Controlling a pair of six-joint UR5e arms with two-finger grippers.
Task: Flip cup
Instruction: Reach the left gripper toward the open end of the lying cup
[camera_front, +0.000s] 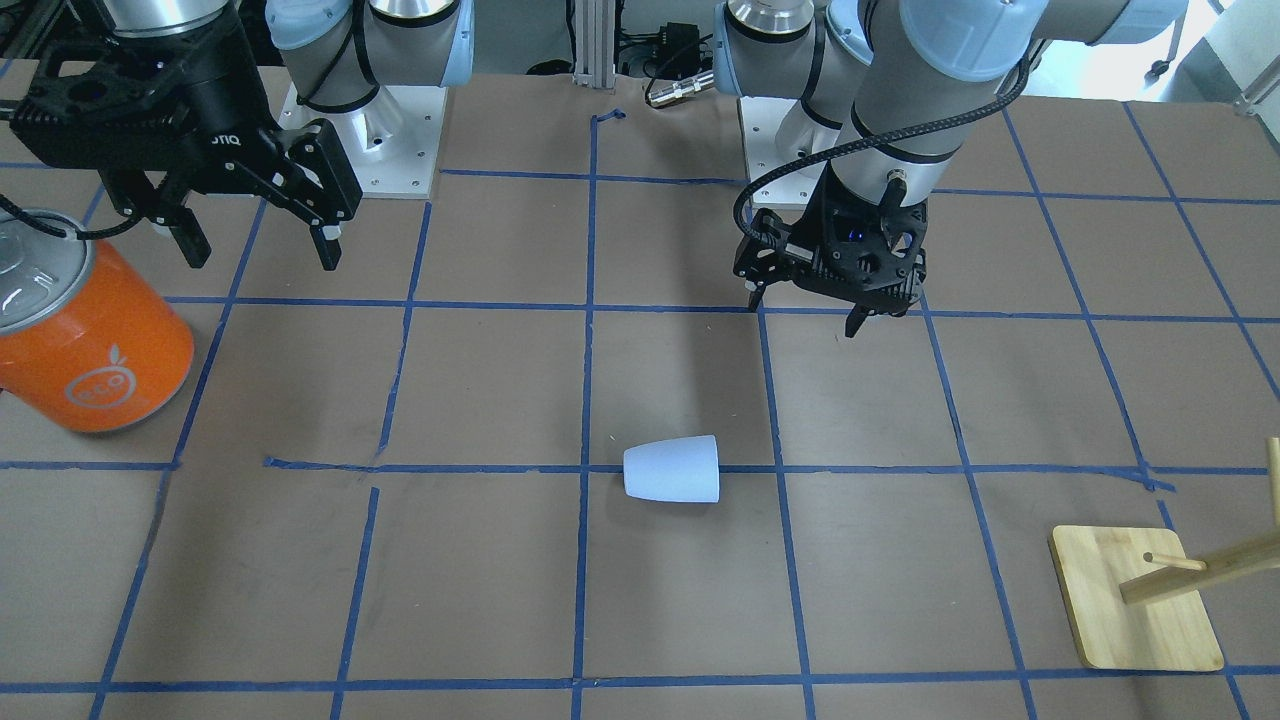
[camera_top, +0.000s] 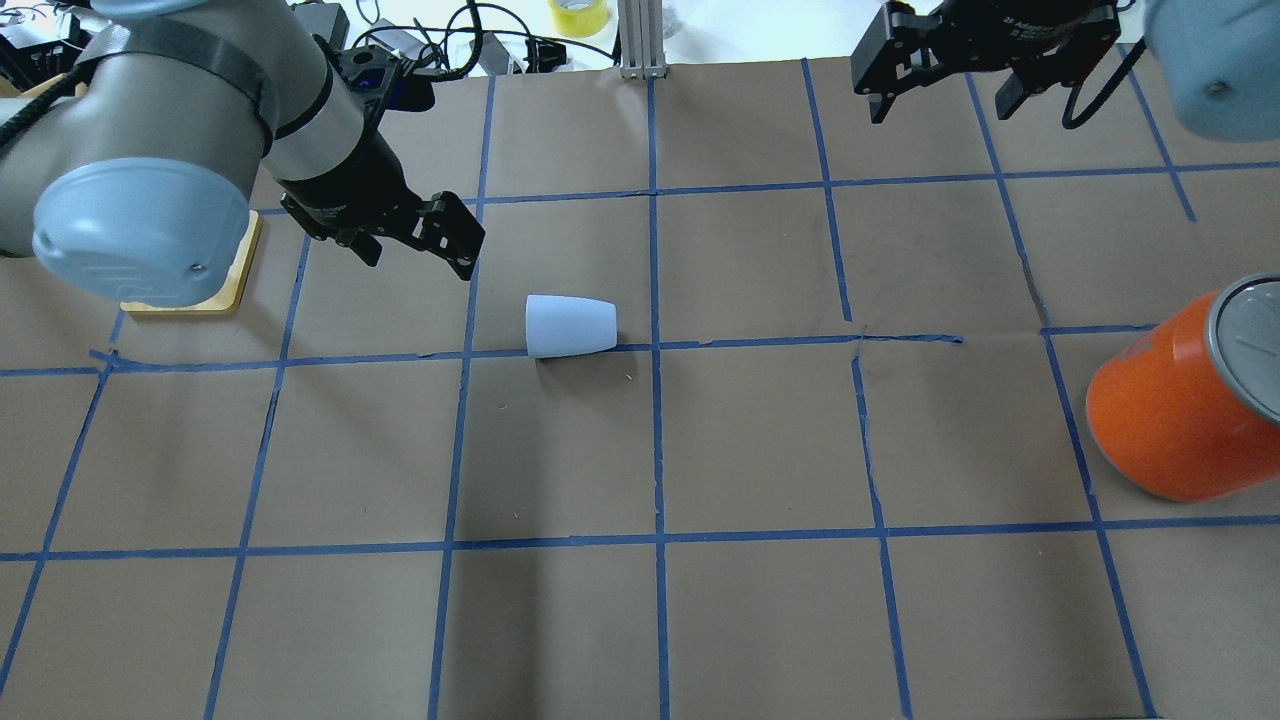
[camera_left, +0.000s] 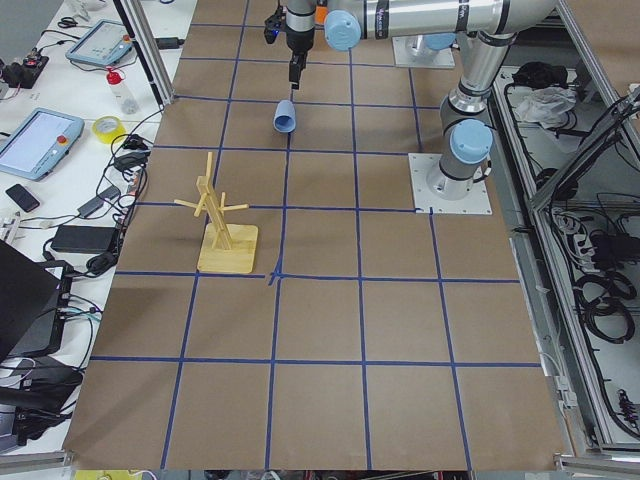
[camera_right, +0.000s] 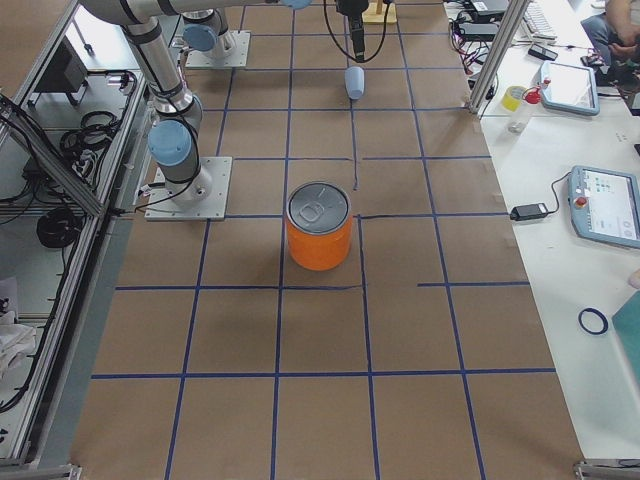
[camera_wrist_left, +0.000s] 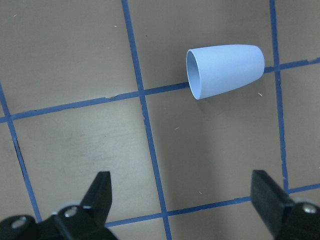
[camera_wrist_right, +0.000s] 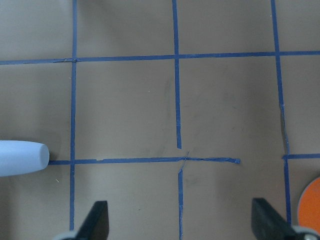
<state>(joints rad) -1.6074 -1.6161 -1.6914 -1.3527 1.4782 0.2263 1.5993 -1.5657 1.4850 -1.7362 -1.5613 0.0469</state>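
Two arms are over the bench, but only the left arm (camera_top: 200, 120) is close to the cup (camera_top: 570, 326). The cup lies on its side near mid-bench, resting across a strip of blue tape (camera_top: 760, 342), w/ its long axis along that strip, i.e. side to side across the robot. Wide rim points to the robot's left, narrow closed end to its right. Left jaws are spread wide and empty, hanging above the bench just off the rim end, not over the cup; in the left wrist view the cup sits ahead and off to one side of the gap, not centred. Right jaws are also wide and empty, high and well apart from the cup, over by the orange can (camera_top: 1170, 410). So prob. the left arm takes it, and it likely needs to shift toward the cup and square up w/ that axis first. The left wrist view shows the hollow mouth plainly; overhead gives only the taper. The right wrist view catches just the closed end at its edge.
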